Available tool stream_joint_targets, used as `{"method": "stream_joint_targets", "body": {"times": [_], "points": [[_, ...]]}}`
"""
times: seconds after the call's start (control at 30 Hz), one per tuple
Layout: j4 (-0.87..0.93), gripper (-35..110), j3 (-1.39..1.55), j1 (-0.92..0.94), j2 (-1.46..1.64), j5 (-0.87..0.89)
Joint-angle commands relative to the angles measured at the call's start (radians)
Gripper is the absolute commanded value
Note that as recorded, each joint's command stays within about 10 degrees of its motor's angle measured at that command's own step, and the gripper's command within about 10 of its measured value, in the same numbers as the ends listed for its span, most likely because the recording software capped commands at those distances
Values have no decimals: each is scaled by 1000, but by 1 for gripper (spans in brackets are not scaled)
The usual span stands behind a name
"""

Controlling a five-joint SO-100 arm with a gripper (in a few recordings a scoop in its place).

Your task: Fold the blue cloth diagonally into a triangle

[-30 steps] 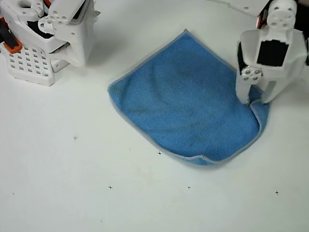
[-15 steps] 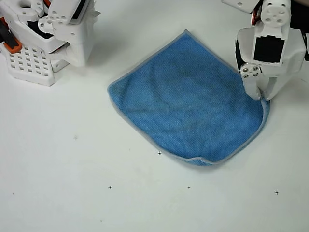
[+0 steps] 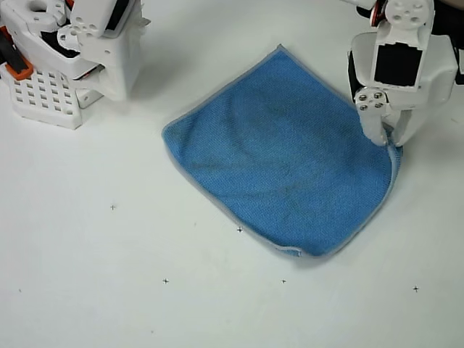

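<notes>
In the overhead view a square blue cloth [image 3: 279,159] with a pale grey stitched border lies nearly flat on the white table, turned like a diamond. Its right corner rises into my white gripper [image 3: 391,139], whose fingers are shut on that corner at the cloth's right edge. The cloth's lower edge curls up slightly near the bottom corner. The gripper's body hides the very tip of the held corner.
A white and orange arm base [image 3: 69,51] with a perforated block stands at the top left. Small black cross marks [image 3: 165,280] dot the white table [image 3: 109,290] below the cloth.
The gripper's fingers closed on the cloth's right corner and lifted it slightly up and back. The cloth's right and lower edges pulled straighter, and the bulge at the bottom shrank.
</notes>
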Motion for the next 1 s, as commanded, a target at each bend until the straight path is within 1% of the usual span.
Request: {"method": "stream_joint_targets", "body": {"times": [0.0,0.23,0.43,0.67,0.97], "points": [[58,0,-80,-2,173,-12],[74,0,-12,-2,245,14],[37,0,238,8,329,54],[26,0,316,18,431,63],[26,0,568,74,598,67]]}}
